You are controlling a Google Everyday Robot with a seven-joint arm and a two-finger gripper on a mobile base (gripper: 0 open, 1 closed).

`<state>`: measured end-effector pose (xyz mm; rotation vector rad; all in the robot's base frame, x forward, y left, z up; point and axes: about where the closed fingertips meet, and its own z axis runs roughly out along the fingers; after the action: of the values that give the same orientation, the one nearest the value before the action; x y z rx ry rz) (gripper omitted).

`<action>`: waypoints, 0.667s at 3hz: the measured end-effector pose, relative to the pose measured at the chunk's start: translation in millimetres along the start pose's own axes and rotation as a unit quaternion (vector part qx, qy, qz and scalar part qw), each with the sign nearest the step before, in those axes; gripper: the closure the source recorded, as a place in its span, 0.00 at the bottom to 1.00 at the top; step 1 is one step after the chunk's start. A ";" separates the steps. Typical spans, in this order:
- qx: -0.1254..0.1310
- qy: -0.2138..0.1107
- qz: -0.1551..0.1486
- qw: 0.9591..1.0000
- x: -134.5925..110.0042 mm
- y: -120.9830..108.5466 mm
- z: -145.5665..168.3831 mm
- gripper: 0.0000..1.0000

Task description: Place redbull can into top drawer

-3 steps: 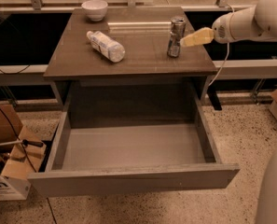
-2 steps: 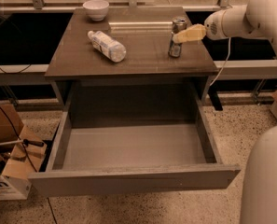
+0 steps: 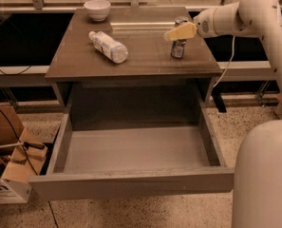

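The gripper [image 3: 180, 32] reaches in from the right across the upper can [image 3: 178, 49], which stands near the table's [image 3: 140, 63] right edge. It does not have hold yet. The bottle [image 3: 108, 46] lies well left. Below, the drawer [image 3: 131, 184] is pulled fully out.

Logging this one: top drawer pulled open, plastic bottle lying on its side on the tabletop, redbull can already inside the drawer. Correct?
Not quite. The redbull can is not in the top drawer; it stands upright on the tabletop, with the pincer at its upper part, as the camera view shows. The rest holds: the drawer is pulled open and the plastic bottle lies on its side on the tabletop.
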<state>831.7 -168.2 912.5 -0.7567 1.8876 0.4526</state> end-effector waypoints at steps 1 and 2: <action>-0.008 0.002 -0.002 1.000 0.4 9.7 -0.8 0.39; -0.005 0.003 0.006 1.000 4.1 15.3 -10.5 0.62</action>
<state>813.0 -164.6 912.8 -0.7535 1.8968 0.4676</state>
